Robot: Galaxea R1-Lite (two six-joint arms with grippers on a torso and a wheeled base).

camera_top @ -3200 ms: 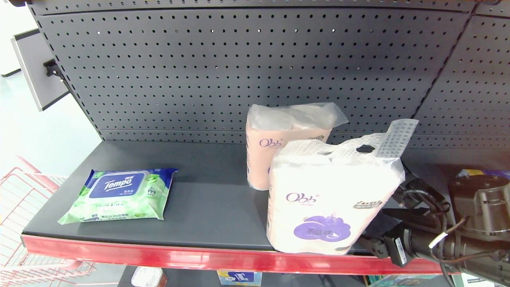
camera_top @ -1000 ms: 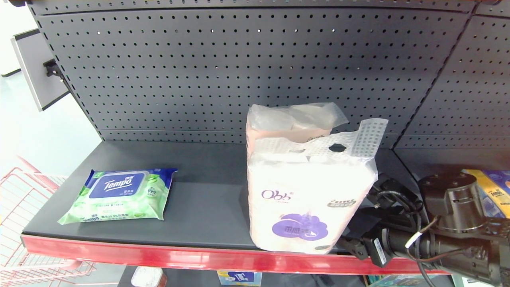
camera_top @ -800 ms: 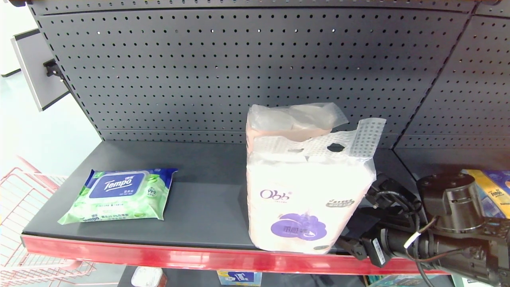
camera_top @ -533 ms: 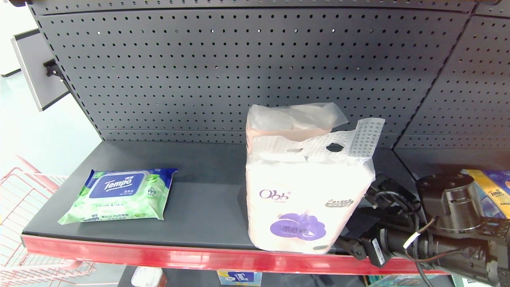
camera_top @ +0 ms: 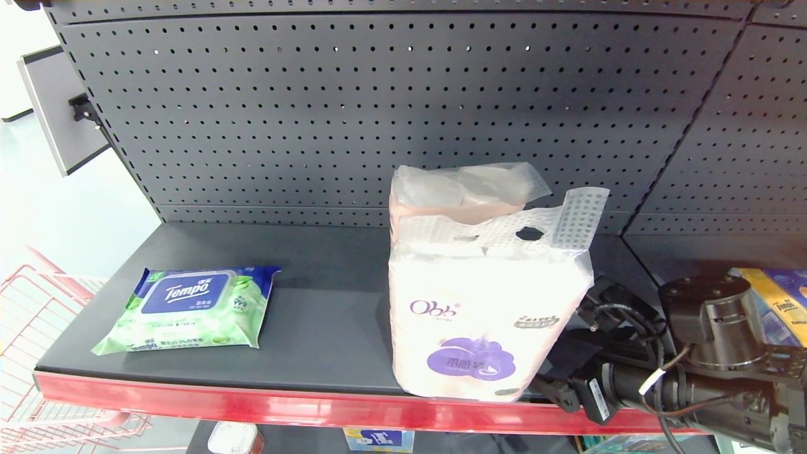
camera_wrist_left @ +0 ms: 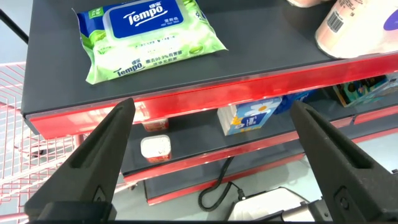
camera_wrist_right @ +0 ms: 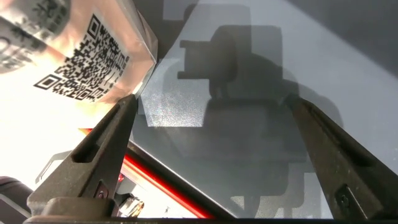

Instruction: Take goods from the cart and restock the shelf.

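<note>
Purple-labelled tissue pack [camera_top: 485, 315] stands upright at the front edge of the shelf [camera_top: 328, 334], centre-right in head view, directly before a second pack [camera_top: 454, 189]. Right gripper [camera_wrist_right: 211, 106], lower right, fingers spread, just beside the pack. Left gripper [camera_wrist_left: 211, 109] likewise spread. Wipes pack [camera_top: 189, 306] lies lower left.

The head camera looks forward and down at the shelf [camera_top: 328, 328] from nearby. The left wrist camera faces its front edge, sharing the wipes pack [camera_wrist_left: 149, 37]. The right wrist camera sits close beside the tissue pack [camera_wrist_right: 68, 56].
</note>
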